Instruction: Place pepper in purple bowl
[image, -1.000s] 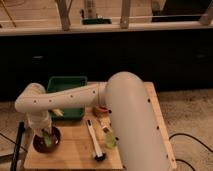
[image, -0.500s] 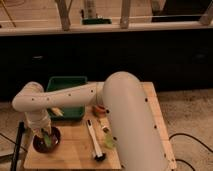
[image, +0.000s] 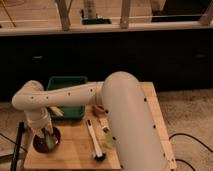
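- We see a round, shallow, glossy dark purple bowl (image: 38, 145) at the table's near-left corner. A slim green pepper (image: 49, 142) lies inside it, one end leaning towards the rim.
- The white arm's gripper (image: 45, 131) hangs straight over that bowl, right above the pepper. We cannot tell whether the claw grips the pepper or is clear of it.
- A rectangular green plastic tray (image: 66, 84) sits by the far-left edge. We cannot make out its contents, and a pale yellow stick (image: 57, 111) lies at its near rim.
- The light wooden table (image: 75, 147) also carries a white stick with a dark tip (image: 94, 141) near the front edge, a stubby yellow-green piece (image: 109, 142) beside it, and a small orange item (image: 99, 109) mid-table.
- Behind stands a dark cabinet front (image: 150, 55), and the floor (image: 190, 115) is speckled.
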